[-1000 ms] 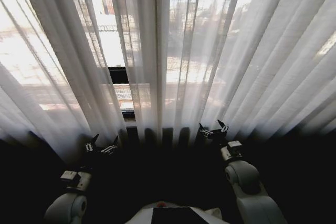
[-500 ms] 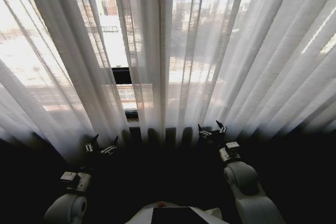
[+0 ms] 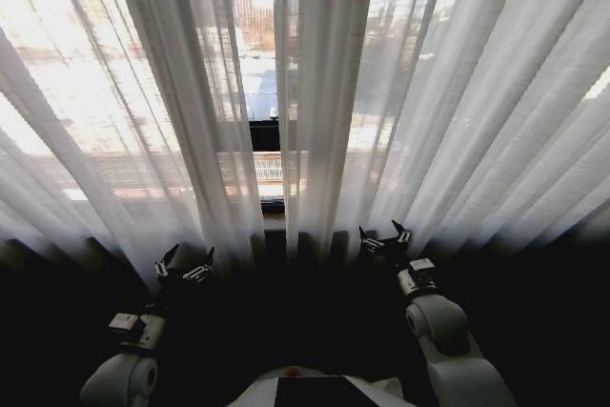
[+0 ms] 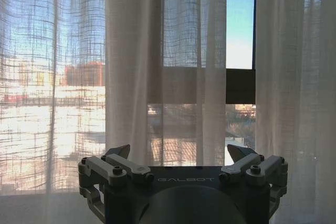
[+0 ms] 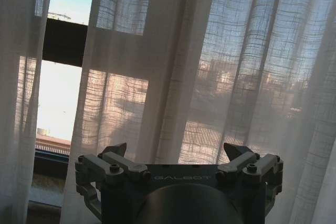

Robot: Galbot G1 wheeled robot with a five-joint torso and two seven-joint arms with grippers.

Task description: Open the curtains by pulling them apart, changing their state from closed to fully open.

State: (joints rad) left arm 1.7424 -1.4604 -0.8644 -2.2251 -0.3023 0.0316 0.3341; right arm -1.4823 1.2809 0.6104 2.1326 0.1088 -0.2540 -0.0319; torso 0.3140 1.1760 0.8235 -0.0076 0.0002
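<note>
Sheer white pleated curtains (image 3: 448,102) hang across the whole window, with a narrow gap (image 3: 264,92) between the left panel (image 3: 143,111) and the right one. My left gripper (image 3: 186,267) is open and low, just short of the left panel's hem. My right gripper (image 3: 384,237) is open too, close to the right panel's lower folds. The left wrist view has the open left gripper (image 4: 177,153) facing the curtains (image 4: 136,66), apart from the cloth. The right wrist view has the open right gripper (image 5: 176,150) facing the curtains (image 5: 236,56) in the same way.
A dark window frame bar (image 3: 265,133) crosses the gap, with bright city buildings beyond the glass. The floor under the curtain hems is dark. My torso (image 3: 315,390) sits at the bottom centre between both arms.
In the head view, the gap and window bar now sit further right, at about the same height. Both grippers hold about the same place in the view, still open.
</note>
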